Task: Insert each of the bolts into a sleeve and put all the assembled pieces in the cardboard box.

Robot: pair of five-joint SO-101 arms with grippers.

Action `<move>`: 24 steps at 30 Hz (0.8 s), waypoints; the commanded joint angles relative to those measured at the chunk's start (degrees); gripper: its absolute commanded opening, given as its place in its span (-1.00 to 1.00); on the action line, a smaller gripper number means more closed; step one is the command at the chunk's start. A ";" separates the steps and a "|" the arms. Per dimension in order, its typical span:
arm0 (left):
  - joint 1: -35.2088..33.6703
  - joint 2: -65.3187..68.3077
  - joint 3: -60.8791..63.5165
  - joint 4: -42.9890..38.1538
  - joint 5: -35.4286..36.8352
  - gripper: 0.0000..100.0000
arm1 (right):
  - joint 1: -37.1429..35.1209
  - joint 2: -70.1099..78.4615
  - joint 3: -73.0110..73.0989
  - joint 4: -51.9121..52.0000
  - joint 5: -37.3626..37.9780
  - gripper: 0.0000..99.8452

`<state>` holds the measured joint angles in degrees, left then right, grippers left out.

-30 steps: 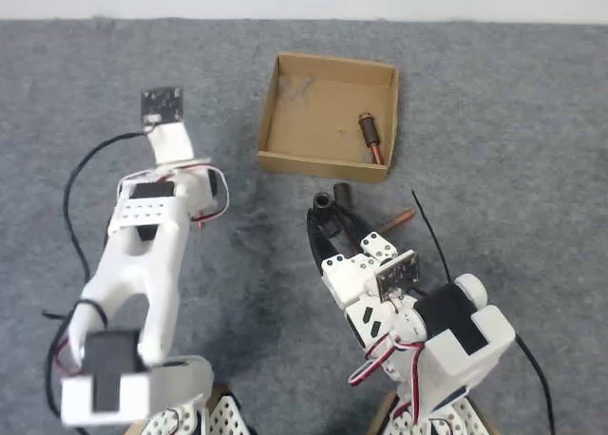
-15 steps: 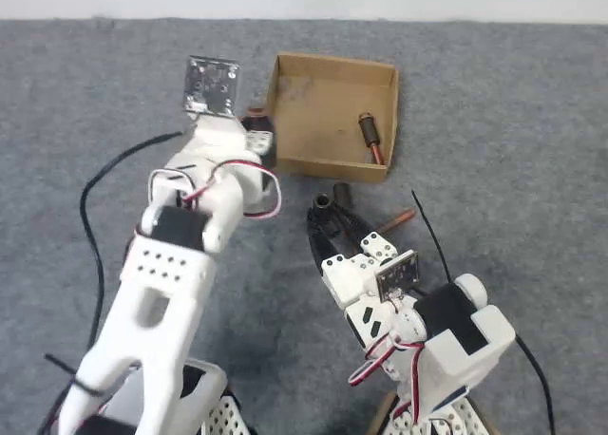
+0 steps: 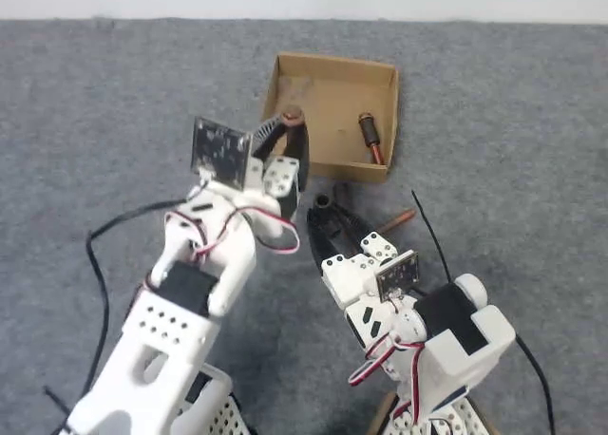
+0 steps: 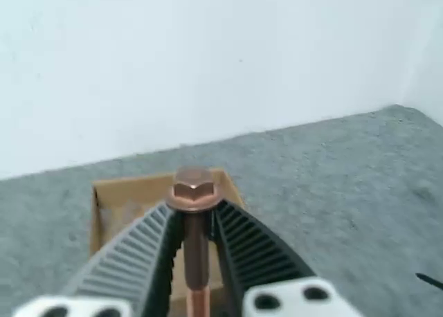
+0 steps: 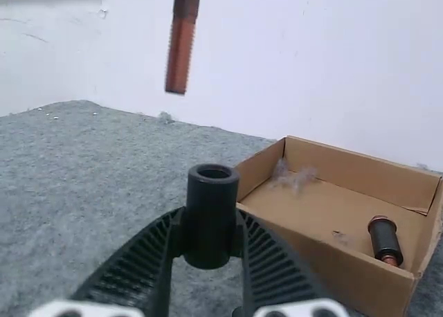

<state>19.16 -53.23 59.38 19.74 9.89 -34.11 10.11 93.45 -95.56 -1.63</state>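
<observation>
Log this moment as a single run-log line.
left jaws: shut on bolt, head up | right jaws: shut on sleeve, upright | insertion: not yet, bolt apart from sleeve | cardboard box: one assembled piece inside

Carpet (image 3: 114, 93) left of the cardboard box (image 3: 323, 164) is open to you. In front of the box it's tight: right gripper (image 3: 328, 217) clamps a sleeve (image 3: 323, 202), with a loose sleeve (image 3: 342, 192) and loose bolt (image 3: 399, 217) just beside. Left gripper (image 3: 288, 133) with its bolt (image 3: 291, 117) hangs over the box's front-left corner. Inside, an assembled piece (image 3: 370, 136) lies near the right wall.
</observation>
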 commanded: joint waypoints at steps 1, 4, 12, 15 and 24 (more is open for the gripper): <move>2.99 -7.03 3.12 -2.55 0.44 -0.97 | -0.40 -0.40 1.32 -0.31 0.70 -0.99; 5.80 -8.97 5.76 -2.55 0.53 -0.97 | -0.40 -0.40 1.32 -0.31 0.70 -0.99; 7.91 -9.85 6.29 -2.55 8.53 -0.97 | -0.40 -0.40 1.32 -0.31 0.70 -0.99; 7.82 -9.85 6.29 -2.55 9.23 -0.97 | -0.48 -0.40 1.32 -0.31 0.79 -0.99; 8.18 -9.85 6.73 -1.85 9.32 -0.98 | -0.57 -0.40 1.32 -0.31 0.79 -0.99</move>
<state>26.81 -60.88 67.12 19.30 18.51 -34.11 10.11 93.45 -95.56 -1.63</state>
